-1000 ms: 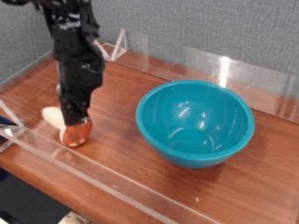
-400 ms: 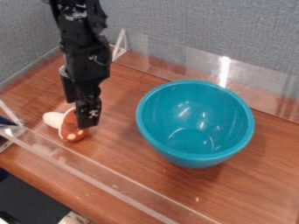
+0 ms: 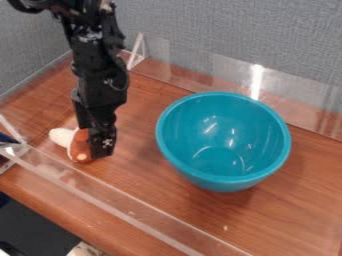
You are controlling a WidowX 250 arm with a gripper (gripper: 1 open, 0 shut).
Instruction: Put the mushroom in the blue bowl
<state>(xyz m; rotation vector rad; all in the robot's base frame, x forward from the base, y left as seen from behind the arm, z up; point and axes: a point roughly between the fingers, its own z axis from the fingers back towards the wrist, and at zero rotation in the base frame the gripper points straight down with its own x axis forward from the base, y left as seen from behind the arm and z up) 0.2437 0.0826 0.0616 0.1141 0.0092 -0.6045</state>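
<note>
The mushroom (image 3: 74,146) lies on its side on the wooden table (image 3: 147,190) at the left, cream stem pointing left and orange-red cap toward the gripper. My gripper (image 3: 95,143) points straight down right over the cap, low by the table. Its dark fingers (image 3: 106,137) look spread, and they hide part of the cap. I cannot tell whether a finger touches the mushroom. The blue bowl (image 3: 223,140) stands upright and empty to the right of the gripper, a short way off.
Clear plastic walls (image 3: 201,70) run along the back of the table, and a clear strip (image 3: 120,205) edges the front. A grey wall (image 3: 267,40) stands behind. Bare wood lies between the mushroom and the bowl.
The jaws were shut beside the mushroom and now stand spread. The hand has stayed over the mushroom almost in place. The bowl has not moved.
</note>
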